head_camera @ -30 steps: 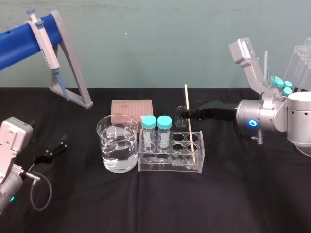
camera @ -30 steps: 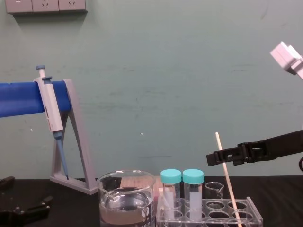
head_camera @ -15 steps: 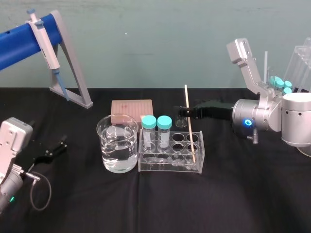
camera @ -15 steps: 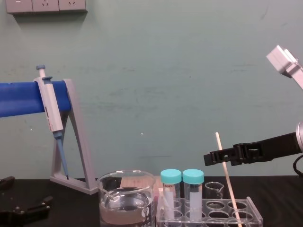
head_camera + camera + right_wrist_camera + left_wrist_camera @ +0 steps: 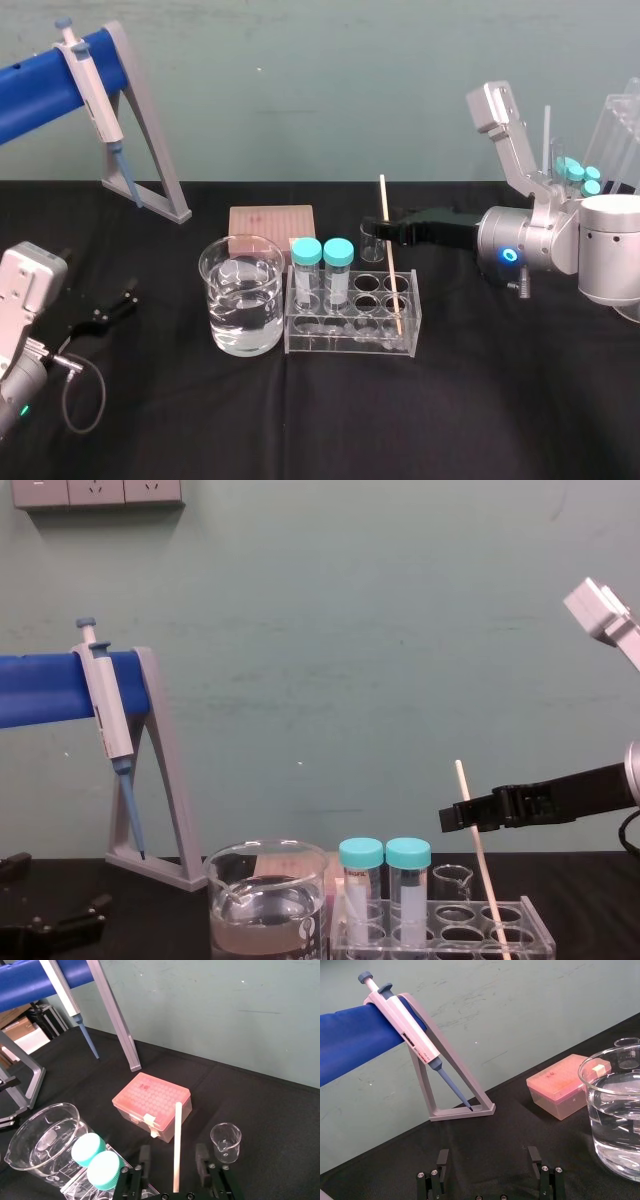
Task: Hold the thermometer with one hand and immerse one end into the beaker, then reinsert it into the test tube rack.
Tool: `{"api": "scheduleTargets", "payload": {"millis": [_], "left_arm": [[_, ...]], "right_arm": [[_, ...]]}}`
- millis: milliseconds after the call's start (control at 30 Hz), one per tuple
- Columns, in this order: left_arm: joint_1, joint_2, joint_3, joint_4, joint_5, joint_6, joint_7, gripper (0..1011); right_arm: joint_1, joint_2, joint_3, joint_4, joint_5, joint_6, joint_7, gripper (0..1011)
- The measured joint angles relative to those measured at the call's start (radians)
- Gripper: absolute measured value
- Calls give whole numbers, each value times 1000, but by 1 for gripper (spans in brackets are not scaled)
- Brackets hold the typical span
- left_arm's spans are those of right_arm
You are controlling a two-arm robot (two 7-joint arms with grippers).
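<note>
The thermometer (image 5: pixel 394 285) stands tilted in a right-hand hole of the rack (image 5: pixel 340 341), which sits just right of the beaker (image 5: pixel 240 300). The right end effector (image 5: pixel 380 231) straddles its upper part, fingers spread with a gap on either side. The left end effector (image 5: pixel 112 305) rests spread open, low over the table (image 5: pixel 300 420) at the far left.

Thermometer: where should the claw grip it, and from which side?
Grip the thermometer on its bare upper shaft, above the test tube rack, coming in level from the robot's right. The thin rod leans in a right-end hole, with capped tubes and beaker to its left. The right claw straddles it there, open; the left claw rests far left.
</note>
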Motion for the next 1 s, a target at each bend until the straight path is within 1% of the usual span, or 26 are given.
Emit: {"api": "scheduleTargets", "payload": {"millis": [67, 133, 167, 200, 233, 300, 333, 400, 467, 500, 533, 567, 600, 667, 1000], "left_arm": [[0, 0, 0, 0, 0, 0, 0, 1004], [0, 0, 0, 0, 0, 0, 0, 1004], [0, 0, 0, 0, 0, 0, 0, 1004], [0, 0, 0, 0, 0, 0, 0, 1004], [0, 0, 0, 0, 0, 0, 0, 1004], [0, 0, 0, 0, 0, 0, 0, 1004], [0, 0, 0, 0, 0, 0, 0, 1004], [0, 0, 0, 0, 0, 0, 0, 1004], [0, 0, 0, 0, 0, 0, 0, 1004], [0, 0, 0, 0, 0, 0, 0, 1004], [0, 0, 0, 0, 0, 0, 0, 1004], [0, 0, 0, 0, 0, 0, 0, 1004], [0, 0, 0, 0, 0, 0, 0, 1004], [0, 0, 0, 0, 0, 0, 0, 1004], [0, 0, 0, 0, 0, 0, 0, 1004]], "right_arm": [[-2, 0, 2, 0, -1, -2, 0, 573], [-4, 1, 4, -2, -1, -3, 1, 489], [-5, 1, 5, -3, -1, -3, 1, 479], [-7, 2, 6, -4, -1, -4, 1, 448], [-7, 2, 6, -4, -1, -4, 1, 392], [-9, 2, 8, -5, -2, -5, 1, 347], [-9, 3, 9, -5, -2, -5, 2, 285], [-11, 3, 12, -6, -2, -6, 2, 247], [-12, 3, 14, -8, -2, -7, 2, 170], [-14, 3, 15, -9, -1, -8, 2, 151], [-15, 3, 16, -11, -1, -9, 2, 95], [-16, 4, 17, -12, -1, -10, 2, 95], [-17, 4, 18, -12, -1, -10, 2, 48], [-18, 4, 18, -12, -1, -12, 3, 31], [-24, 9, 26, -21, 0, -18, 3, 31]]}}
